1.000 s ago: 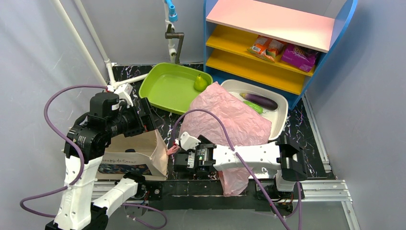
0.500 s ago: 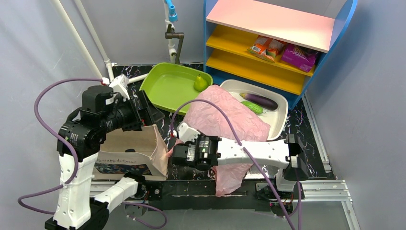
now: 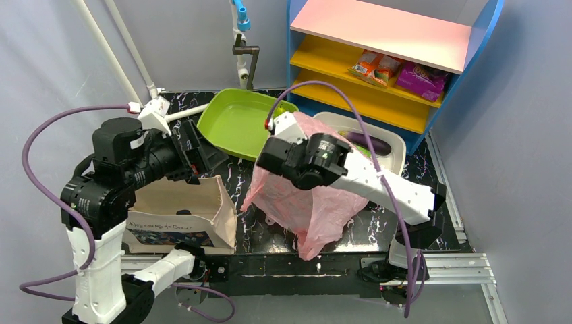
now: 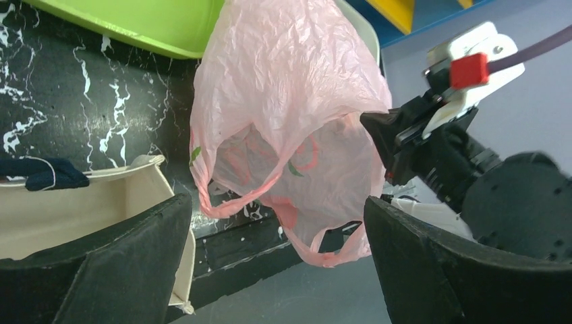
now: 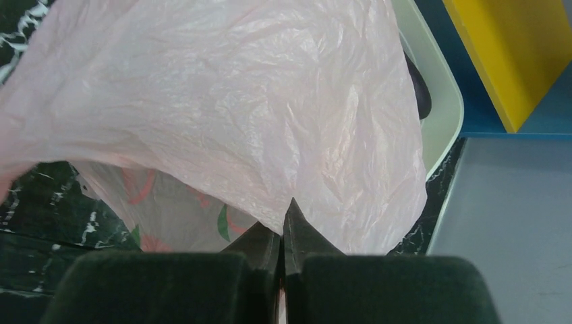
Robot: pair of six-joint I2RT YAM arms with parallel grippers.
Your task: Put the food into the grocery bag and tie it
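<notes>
Top view: right gripper [image 3: 273, 158] up high, pink grocery bag [image 3: 317, 209] hanging from it beside canvas tote [image 3: 182, 202]. Left wrist: left gripper [image 4: 276, 209] jaws wide apart, bag dangling ahead. Right wrist: jaws pinched together on bag film; eggplant [image 5: 419, 94] in white tray [image 5: 442, 101].

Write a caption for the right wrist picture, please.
The right gripper pinches the pink bag, white tray behind.

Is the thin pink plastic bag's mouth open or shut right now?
Open. The thin pink plastic bag hangs pinched in the right gripper's shut jaws, and the left wrist view looks into its gaping mouth.
</notes>
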